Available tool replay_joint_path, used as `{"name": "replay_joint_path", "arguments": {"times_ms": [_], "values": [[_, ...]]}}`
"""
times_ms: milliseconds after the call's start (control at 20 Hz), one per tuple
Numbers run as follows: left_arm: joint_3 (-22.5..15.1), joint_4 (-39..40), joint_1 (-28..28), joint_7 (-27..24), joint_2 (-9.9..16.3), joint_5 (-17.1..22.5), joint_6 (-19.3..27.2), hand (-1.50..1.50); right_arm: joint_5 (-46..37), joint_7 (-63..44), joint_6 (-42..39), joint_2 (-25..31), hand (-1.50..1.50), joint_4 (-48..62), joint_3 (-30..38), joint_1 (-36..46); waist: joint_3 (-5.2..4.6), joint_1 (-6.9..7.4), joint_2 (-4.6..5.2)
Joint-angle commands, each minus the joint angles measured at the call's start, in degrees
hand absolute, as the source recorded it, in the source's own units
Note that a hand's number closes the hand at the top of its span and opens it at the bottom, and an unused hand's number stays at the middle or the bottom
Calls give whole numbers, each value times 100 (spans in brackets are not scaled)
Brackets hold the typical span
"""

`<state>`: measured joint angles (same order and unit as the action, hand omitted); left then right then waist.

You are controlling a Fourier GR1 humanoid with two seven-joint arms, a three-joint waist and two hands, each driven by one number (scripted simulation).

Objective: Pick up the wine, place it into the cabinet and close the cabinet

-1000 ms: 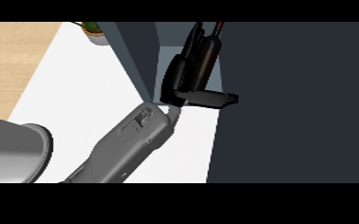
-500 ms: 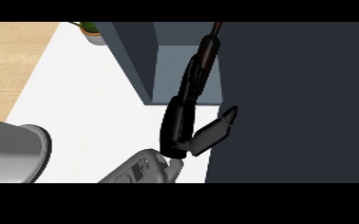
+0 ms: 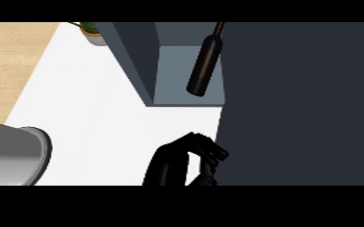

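Observation:
The dark wine bottle stands inside the open cabinet, on its grey-blue floor against the right side, with its reddish neck at the top of the view. Nothing touches it. The cabinet's dark door stands open and fills the right side of the view. My left hand is low in the middle, well below the cabinet's front edge and just left of the door's edge. Its fingers are loosely bent and hold nothing. My right hand does not show.
A small potted plant sits on the white counter left of the cabinet. A grey rounded object sits at the lower left edge. A wooden floor lies beyond the counter's left edge.
My left hand let go of the bottle and drew back down out of the cabinet. The bottle stays standing inside, now fully visible.

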<state>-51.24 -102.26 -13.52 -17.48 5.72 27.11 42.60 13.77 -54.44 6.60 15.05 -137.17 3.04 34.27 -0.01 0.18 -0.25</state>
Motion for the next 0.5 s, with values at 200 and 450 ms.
{"name": "replay_joint_path", "arguments": {"times_ms": [200,450], "values": [[170,-1308,1231,-334,1424,331,-1028,150,268,-172,-167,-192,150,-372,-842,-98,-8,49,7],[358,-2058,1805,-424,2277,584,-1546,150,519,-56,-213,-440,150,-632,-1155,-127,-4,64,-4]]}}
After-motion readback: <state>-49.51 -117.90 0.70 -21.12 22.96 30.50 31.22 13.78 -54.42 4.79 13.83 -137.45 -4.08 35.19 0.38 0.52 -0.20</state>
